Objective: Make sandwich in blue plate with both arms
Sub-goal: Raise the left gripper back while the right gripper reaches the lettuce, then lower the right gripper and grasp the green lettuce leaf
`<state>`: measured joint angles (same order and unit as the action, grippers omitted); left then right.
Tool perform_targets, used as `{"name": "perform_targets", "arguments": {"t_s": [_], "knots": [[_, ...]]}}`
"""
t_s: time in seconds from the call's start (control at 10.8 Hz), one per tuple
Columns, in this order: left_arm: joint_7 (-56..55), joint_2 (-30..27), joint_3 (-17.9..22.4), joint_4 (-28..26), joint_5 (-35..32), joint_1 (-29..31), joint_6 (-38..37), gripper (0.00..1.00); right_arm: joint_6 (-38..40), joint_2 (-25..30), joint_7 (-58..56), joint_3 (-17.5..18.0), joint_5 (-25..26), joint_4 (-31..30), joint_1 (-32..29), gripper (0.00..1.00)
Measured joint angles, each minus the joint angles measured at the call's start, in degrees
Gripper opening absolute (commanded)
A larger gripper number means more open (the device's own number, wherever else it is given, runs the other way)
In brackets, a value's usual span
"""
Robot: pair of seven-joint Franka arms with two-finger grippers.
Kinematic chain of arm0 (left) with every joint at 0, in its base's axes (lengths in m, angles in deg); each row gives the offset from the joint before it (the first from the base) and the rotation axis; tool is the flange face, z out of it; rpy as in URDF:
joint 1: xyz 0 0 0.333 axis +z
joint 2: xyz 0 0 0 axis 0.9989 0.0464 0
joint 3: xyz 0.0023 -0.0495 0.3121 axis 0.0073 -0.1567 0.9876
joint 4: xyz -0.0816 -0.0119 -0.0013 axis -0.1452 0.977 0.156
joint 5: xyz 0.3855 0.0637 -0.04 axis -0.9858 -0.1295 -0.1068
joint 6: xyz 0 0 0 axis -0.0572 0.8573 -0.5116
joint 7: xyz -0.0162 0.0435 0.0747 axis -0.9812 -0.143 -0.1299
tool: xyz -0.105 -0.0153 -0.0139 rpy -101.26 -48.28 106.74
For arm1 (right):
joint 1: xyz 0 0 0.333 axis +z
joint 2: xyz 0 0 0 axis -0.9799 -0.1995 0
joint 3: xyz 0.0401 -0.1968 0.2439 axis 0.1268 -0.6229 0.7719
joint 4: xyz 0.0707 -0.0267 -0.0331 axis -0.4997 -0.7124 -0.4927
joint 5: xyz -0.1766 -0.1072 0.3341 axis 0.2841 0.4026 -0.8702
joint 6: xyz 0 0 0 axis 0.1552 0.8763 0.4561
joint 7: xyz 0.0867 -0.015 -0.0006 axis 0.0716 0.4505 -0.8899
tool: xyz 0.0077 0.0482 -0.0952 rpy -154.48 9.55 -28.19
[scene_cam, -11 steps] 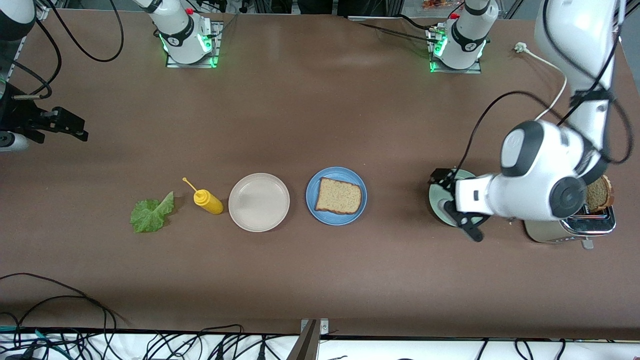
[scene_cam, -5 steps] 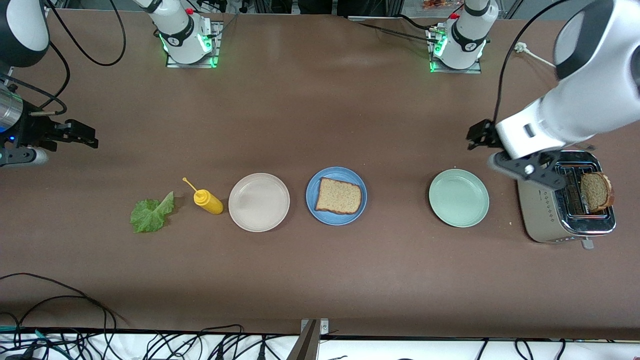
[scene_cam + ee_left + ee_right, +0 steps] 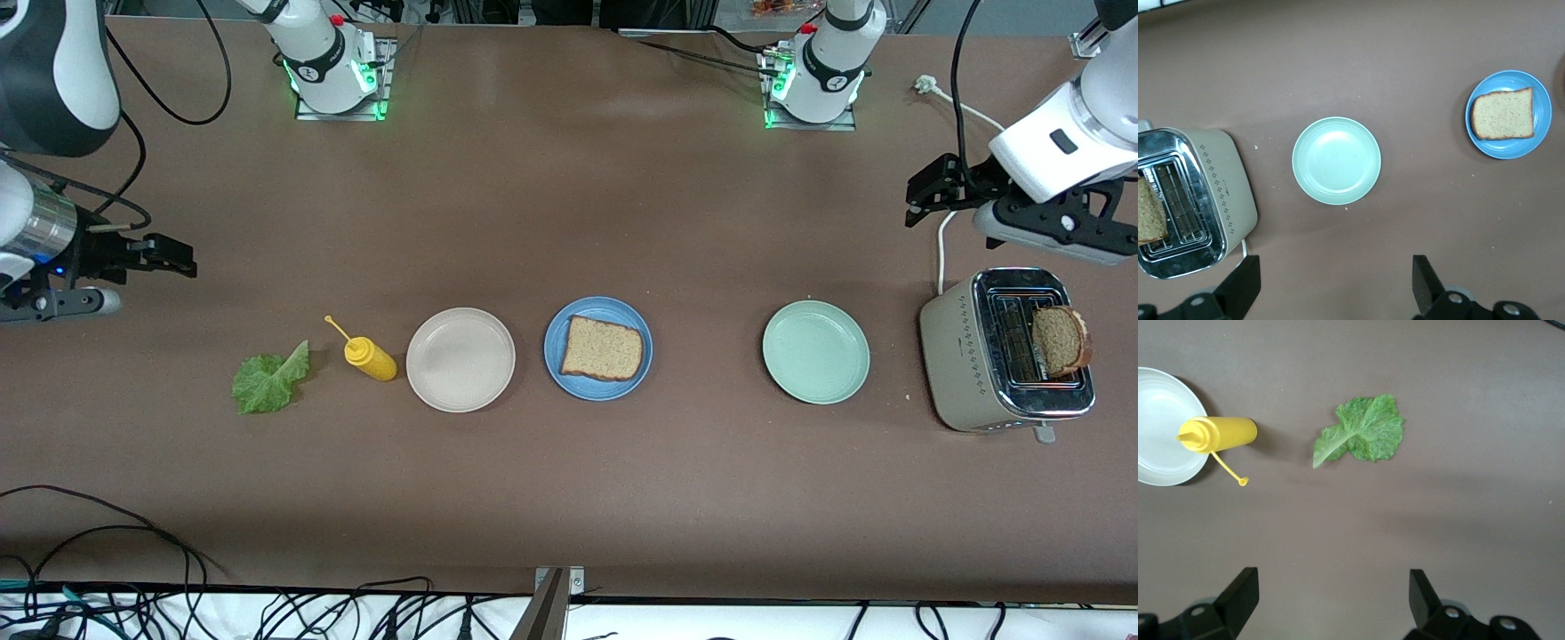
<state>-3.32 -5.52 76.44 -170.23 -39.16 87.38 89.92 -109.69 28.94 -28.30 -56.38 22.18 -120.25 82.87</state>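
One brown bread slice (image 3: 603, 348) (image 3: 1502, 115) lies flat on the blue plate (image 3: 598, 307) (image 3: 1508, 148) at mid-table. A second slice (image 3: 1060, 340) (image 3: 1150, 213) stands in the toaster (image 3: 965, 356) (image 3: 1231, 193). The green lettuce leaf (image 3: 269, 380) (image 3: 1361, 430) lies on the table toward the right arm's end. My left gripper (image 3: 929, 191) (image 3: 1336, 283) hangs open and empty over bare table by the toaster's cable. My right gripper (image 3: 173, 256) (image 3: 1331, 593) hangs open and empty over bare table beside the lettuce.
A yellow squeeze bottle (image 3: 369, 356) (image 3: 1221, 433) lies between the lettuce and a beige plate (image 3: 460, 359) (image 3: 1158, 453). A mint-green plate (image 3: 815, 352) (image 3: 1336, 160) sits between the blue plate and the toaster. A white cord (image 3: 965, 107) runs from the toaster toward the left arm's base.
The left arm has swung off the mint-green plate and toaster, up toward its own end of the table. The right gripper has drifted in toward the lettuce. Both stayed open.
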Motion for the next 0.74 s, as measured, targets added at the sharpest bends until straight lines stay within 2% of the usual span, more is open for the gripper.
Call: {"name": "perform_targets", "arguments": {"t_s": [0.28,0.56,0.74], "knots": [[-0.54,-3.94,1.75,-7.07,0.00,0.11,1.98,1.00,-3.01,-5.78,-0.34,-0.35,-2.13,2.25,-0.93,1.00],[-0.97,-5.99,2.27,-9.21,0.00,0.15,1.71,1.00,-8.59,-12.63,-4.83,-0.48,-3.01,5.60,-1.96,1.00],[-1.01,-6.91,2.30,-9.96,0.00,0.15,1.68,1.00,-16.36,-16.73,-6.83,-0.49,-3.31,5.14,-2.20,1.00]]}}
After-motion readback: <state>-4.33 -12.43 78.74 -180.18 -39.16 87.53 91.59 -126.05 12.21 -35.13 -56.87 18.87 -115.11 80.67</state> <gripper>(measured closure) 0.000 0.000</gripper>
